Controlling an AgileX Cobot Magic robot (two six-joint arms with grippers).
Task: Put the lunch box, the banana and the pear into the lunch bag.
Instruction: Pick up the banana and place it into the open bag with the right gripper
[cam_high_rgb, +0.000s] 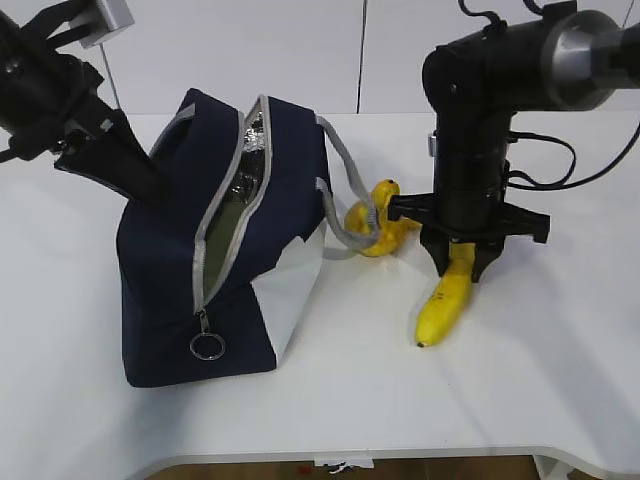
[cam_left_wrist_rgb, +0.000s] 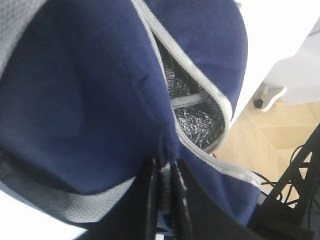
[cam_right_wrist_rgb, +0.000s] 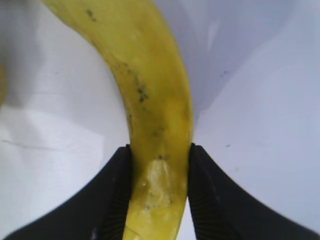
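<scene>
The navy lunch bag (cam_high_rgb: 170, 290) stands tilted at the left with its grey zipper open. A pale green surface (cam_high_rgb: 226, 238) shows inside the opening and looks like the lunch box's lid. My left gripper (cam_high_rgb: 150, 188) is shut on the bag's fabric at the far end of the zipper, as the left wrist view (cam_left_wrist_rgb: 164, 172) shows. My right gripper (cam_high_rgb: 458, 268) is shut on the banana (cam_high_rgb: 443, 310), whose lower tip is at or just above the table. In the right wrist view the fingers (cam_right_wrist_rgb: 117, 195) press both sides of the banana (cam_right_wrist_rgb: 160, 125). The pear (cam_high_rgb: 386, 228) lies behind the grey strap.
The bag's ring pull (cam_high_rgb: 207, 345) hangs at the near end of the zipper. A grey strap handle (cam_high_rgb: 345, 205) loops out to the right over the pear. The white table's front edge (cam_high_rgb: 400, 455) is near. Silver lining (cam_left_wrist_rgb: 197, 127) shows inside the bag.
</scene>
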